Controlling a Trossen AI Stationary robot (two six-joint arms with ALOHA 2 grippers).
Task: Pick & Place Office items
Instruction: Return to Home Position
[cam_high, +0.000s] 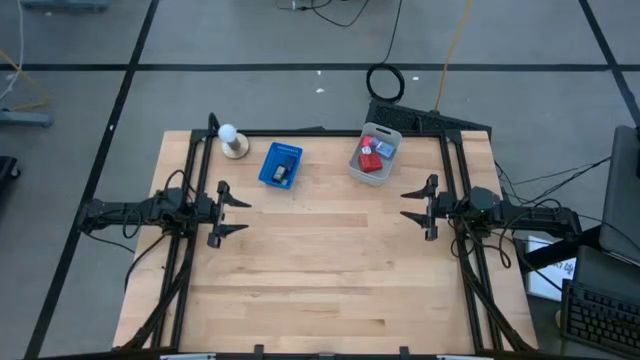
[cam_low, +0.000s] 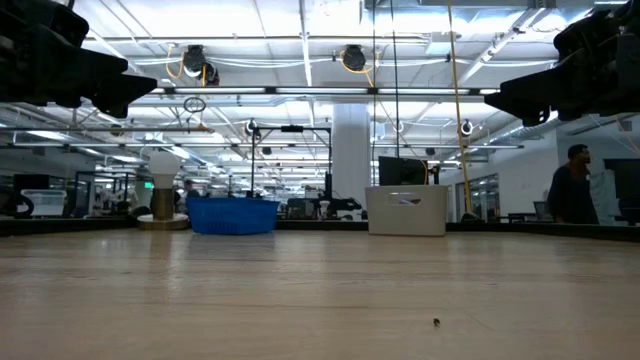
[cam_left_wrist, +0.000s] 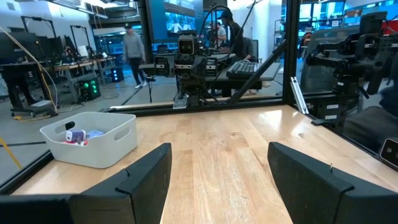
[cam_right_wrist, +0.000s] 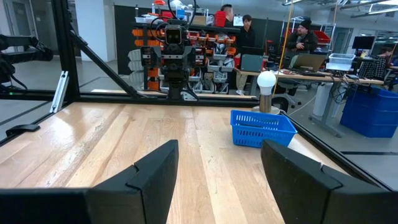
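The office items (cam_high: 371, 160), small red and light-blue pieces, lie in a white bin (cam_high: 357, 169) to the right of the blue bin (cam_high: 267, 176). Some dark pieces (cam_high: 284, 172) lie inside the blue bin itself. The high view shows these contents, while the low view shows only the walls of both bins. The pieces are small, but some show their long axis. The left gripper (cam_high: 245, 215) hovers near the blue bin, on its front-left side. The right gripper (cam_high: 404, 205) is well apart to the bin's right. The jaws of both are partly open and hold nothing. The counter (cam_high: 320, 290) is light wood. Behind it is a large hall with ceiling lights (cam_low: 302, 40) and people (cam_right_wrist: 246, 28).
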